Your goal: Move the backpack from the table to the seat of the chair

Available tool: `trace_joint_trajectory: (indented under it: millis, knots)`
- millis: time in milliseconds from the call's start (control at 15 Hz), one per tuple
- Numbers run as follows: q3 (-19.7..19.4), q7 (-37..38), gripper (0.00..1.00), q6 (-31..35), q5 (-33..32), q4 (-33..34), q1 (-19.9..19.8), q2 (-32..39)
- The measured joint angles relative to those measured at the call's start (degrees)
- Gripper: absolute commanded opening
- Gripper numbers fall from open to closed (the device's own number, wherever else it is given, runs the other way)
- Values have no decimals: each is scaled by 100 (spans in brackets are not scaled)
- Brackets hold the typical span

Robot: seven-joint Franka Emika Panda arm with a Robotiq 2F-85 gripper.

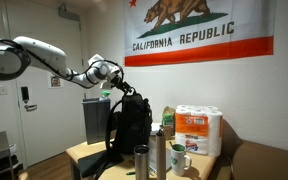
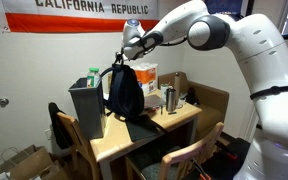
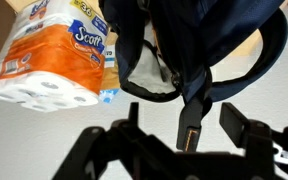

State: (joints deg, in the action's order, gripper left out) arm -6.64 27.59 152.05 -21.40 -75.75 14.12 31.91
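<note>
Black gripper (image 3: 180, 112) prongs fill the near edge of the wrist view, jaws spread wide, with a dangling strap (image 3: 190, 128) of the dark backpack (image 3: 199, 40) running between them; neither prong can be seen pressing on it. Both exterior views show the backpack (image 1: 131, 125) standing upright on the wooden table (image 2: 114, 142), its top directly beneath the gripper (image 2: 125, 54), and whether the two touch there cannot be told. A gray bin (image 2: 87, 106) stands just beside the backpack on the table's left. Near its right side are a pack of toilet paper (image 1: 197, 130), steel tumblers (image 1: 142, 162) and a white mug (image 1: 181, 158). One wooden chair (image 2: 189, 160) sits at the table's near side. A California Republic flag (image 1: 199, 30) hangs on the far wall.
</note>
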Motion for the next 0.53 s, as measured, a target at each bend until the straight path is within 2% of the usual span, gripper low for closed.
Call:
trace_joint_trajectory:
  millis: [400, 533]
  knots:
    - [-416, 217, 5, 512, 0, 154, 213, 212]
    - [-525, 239, 2, 644, 0, 154, 231, 244]
